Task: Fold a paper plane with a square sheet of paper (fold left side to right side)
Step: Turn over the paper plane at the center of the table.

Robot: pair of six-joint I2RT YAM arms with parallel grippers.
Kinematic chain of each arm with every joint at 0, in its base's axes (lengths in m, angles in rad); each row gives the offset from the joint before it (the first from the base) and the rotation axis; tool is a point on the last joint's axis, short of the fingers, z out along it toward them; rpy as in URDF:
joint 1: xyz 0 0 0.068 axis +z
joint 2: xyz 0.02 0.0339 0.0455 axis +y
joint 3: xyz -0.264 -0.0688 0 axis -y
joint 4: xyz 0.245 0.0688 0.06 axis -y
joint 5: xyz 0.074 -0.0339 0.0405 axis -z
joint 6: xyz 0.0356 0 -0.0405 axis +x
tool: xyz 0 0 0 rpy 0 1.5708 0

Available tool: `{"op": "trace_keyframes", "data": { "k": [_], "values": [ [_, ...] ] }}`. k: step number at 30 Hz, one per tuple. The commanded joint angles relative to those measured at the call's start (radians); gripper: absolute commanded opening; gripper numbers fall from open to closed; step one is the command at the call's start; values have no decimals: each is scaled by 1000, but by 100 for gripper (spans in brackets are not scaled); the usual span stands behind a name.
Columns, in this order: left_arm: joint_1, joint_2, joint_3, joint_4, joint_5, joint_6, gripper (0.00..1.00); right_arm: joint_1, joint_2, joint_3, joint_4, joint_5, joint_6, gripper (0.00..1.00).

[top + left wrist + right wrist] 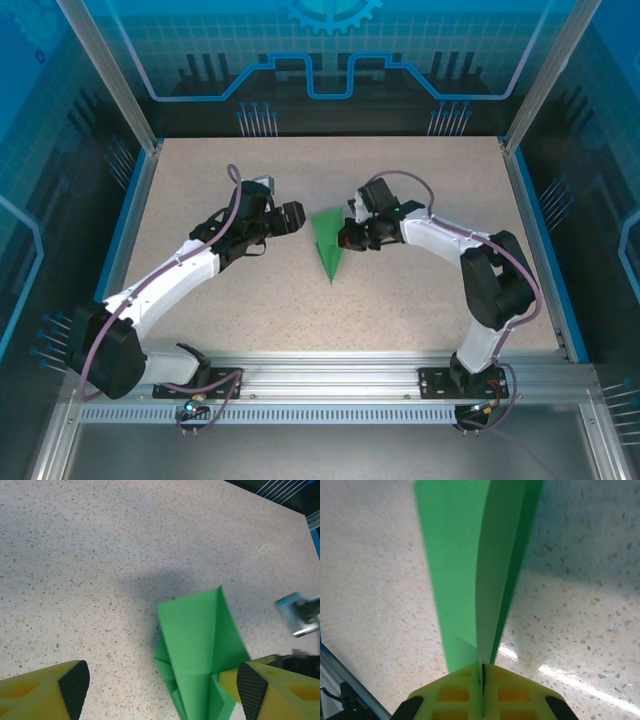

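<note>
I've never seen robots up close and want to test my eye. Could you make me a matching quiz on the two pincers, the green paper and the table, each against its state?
Things:
1. left pincer
2. right pincer
3. bright green folded paper plane
4. speckled beige tabletop

States:
A. clamped shut on the paper
B. pointed tip toward the arm bases
C. jaws wide apart
D. flat, under the paper

Pairs: 1-C, 2-A, 3-B, 4-D.
</note>
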Motion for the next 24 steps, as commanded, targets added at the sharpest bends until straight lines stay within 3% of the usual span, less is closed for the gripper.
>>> {"op": "trace_keyframes", "data": {
  "k": [1, 11, 16, 24],
  "values": [
    [9, -7, -17, -19, -22, -20, 81, -33, 59, -58, 64, -53, -14, 4],
    [9, -3, -13, -21, -20, -22, 82, -75, 58, -115, -11, 48, -74, 8],
    [10, 1, -12, -23, -19, -24, 83, -84, 50, -90, -126, 193, -96, 8],
    [10, 16, -9, -20, -10, -26, 84, -99, 22, -73, -220, 309, -102, 10]
  ]
}}
